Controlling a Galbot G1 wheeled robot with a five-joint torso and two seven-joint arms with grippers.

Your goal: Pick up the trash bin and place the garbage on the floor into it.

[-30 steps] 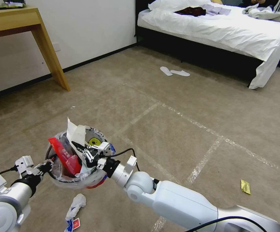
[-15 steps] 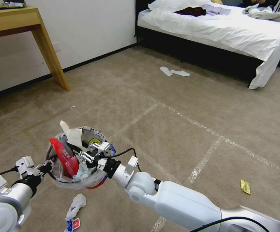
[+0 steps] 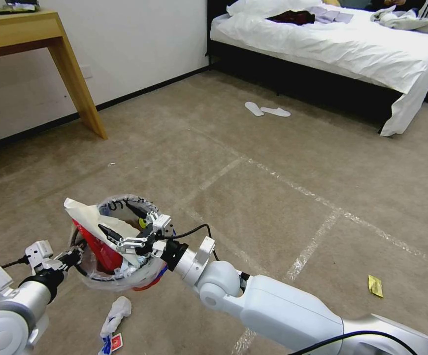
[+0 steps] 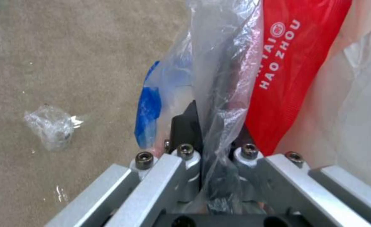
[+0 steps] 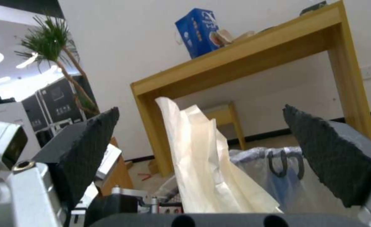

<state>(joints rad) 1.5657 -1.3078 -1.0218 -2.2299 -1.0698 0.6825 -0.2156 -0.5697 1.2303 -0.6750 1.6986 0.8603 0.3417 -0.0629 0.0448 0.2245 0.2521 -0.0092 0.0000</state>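
Head view: left tool (image 3: 74, 257) clamping the near-left rim of the small round red trash bin lined with clear plastic (image 3: 120, 241), holding it off the beige-grey carpeted floor crossed by shiny tape lines (image 3: 273, 197). Right tool (image 3: 125, 231) hovering inside the bin's mouth, spread wide, a cream sheet of paper (image 3: 95, 217) lying loose between and over the bin's left edge. Crumpled white tissue (image 3: 116, 311) and red-white packet (image 3: 116, 341) lying just below the bin, nearer the left arm; small yellow wrapper (image 3: 375, 285) well apart, off to the right.

Left wrist view: left tool (image 4: 213, 157) pinching liner and rim, red wrapper strip (image 4: 286, 72) inside, clear crumpled wrapper (image 4: 53, 126) on carpet.

Right wrist view: right tool (image 5: 202, 151) gaping, paper (image 5: 206, 170) standing free between, touching neither pad (image 5: 320, 145).
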